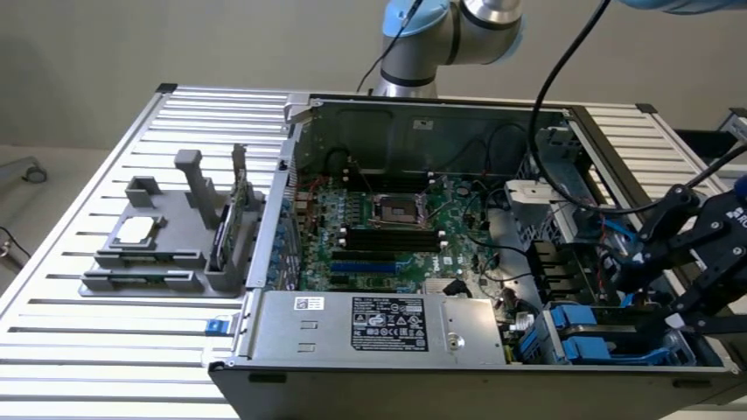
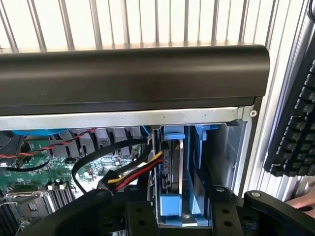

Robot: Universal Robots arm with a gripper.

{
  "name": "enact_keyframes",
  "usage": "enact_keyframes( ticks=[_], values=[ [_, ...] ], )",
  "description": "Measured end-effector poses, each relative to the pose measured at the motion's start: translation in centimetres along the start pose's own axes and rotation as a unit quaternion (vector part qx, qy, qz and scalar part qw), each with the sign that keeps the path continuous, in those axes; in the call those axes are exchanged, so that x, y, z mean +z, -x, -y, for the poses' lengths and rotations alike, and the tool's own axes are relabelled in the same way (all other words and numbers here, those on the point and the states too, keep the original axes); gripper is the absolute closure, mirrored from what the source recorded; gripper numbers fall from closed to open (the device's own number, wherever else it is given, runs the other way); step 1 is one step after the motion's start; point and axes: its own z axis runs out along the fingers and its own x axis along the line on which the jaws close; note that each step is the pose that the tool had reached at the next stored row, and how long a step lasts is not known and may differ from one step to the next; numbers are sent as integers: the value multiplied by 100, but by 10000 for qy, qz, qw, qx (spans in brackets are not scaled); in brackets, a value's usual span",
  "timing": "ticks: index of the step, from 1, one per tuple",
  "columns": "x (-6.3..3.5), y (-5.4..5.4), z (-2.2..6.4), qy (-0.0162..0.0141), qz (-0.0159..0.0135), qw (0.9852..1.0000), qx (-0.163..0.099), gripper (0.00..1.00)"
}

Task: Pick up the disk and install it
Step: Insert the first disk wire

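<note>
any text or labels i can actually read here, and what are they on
None can be read.
Power-supply box: black label and small white sticker, print too small.
Motherboard: markings too small.
Keyboard: key legends blurred.
Disk in its blue carrier below the hand: edge-on, label face hidden.

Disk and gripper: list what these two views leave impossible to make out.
- Disk, wrist view: stands on edge in the blue carrier frame; its lower end is hidden behind the gripper's black body, so full seating is unclear.
- Disk label: turned edge-on, unreadable.
- Gripper, exterior view: dark against the drive bay, fingertips hidden by the case wall.
- Keyboard, wrist view: cut off by the picture's edge.
</note>
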Motion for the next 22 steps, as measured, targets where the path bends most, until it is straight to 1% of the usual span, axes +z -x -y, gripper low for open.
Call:
enact_keyframes(
  ticks=[6, 11, 14, 18, 20, 22],
  values=[
    [-96, 14, 35, -44, 2, 10000, -1, 51],
    [-197, 21, 71, -76, 3, 10000, -3, 51],
    [-251, 25, 90, -85, -2, 10000, -5, 51],
    [-282, 47, 110, -90, -27, 10000, -15, 51],
    [-287, 63, 131, -90, -34, 10000, -18, 51],
    [-273, 91, 172, -90, -37, 10000, -18, 51]
  ],
)
